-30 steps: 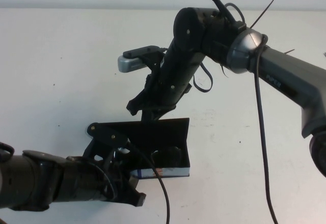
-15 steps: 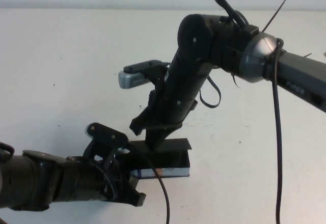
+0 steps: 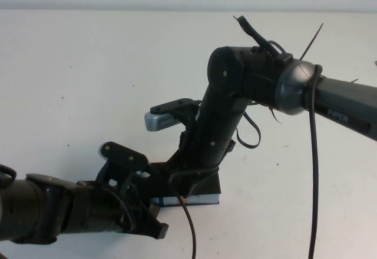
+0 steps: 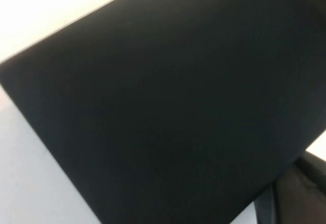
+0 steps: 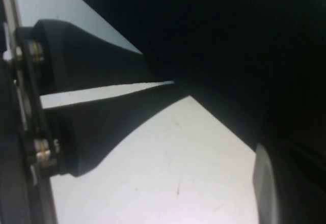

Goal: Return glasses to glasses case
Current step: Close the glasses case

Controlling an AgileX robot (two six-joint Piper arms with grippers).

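Left to right: we see the left gripper (image 3: 154, 226) low at the near-left end of the glasses case (image 3: 194, 199); its finger state we cannot tell. The case rests on the white counter (image 3: 70, 82). The right gripper (image 3: 187, 173) presses down on the case; its fingers are shut.

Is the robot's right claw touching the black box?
Cannot tell. In the high view the right gripper sits low over the glasses case, but the arm hides where they meet. The left gripper is by the case's near side.
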